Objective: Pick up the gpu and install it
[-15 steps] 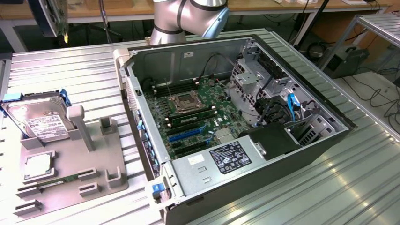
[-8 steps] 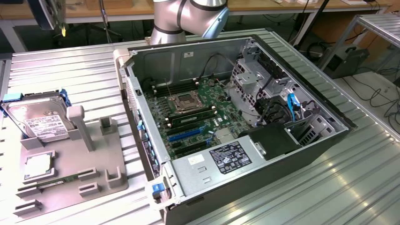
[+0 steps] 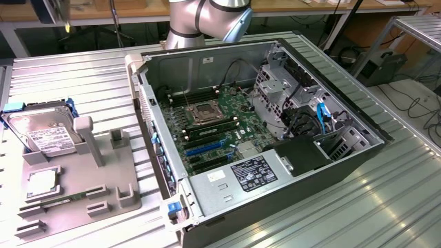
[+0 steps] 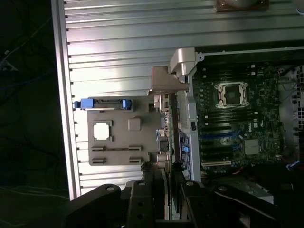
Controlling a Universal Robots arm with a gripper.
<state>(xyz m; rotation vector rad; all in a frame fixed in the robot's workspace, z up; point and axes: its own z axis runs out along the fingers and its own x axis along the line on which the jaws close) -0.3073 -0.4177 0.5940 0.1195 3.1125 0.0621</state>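
gripper (image 4: 166, 187): clamped on the gpu (image 4: 165, 128), card edge-on between the fingers | where: up high over the case (image 3: 200, 62) side wall, tray (image 3: 103, 181) one side, motherboard (image 3: 227, 101) the other | tray: drive (image 3: 41, 132), cpu (image 3: 43, 182), ram stick (image 3: 62, 200) | in the case: psu (image 3: 251, 173) crowding the blue slots (image 3: 203, 149)

table (image 3: 76, 67): ribbed metal, glare | behind: wooden bench (image 3: 276, 10) | floor (image 3: 399, 116): grey, probably loose cables (image 3: 420, 101)
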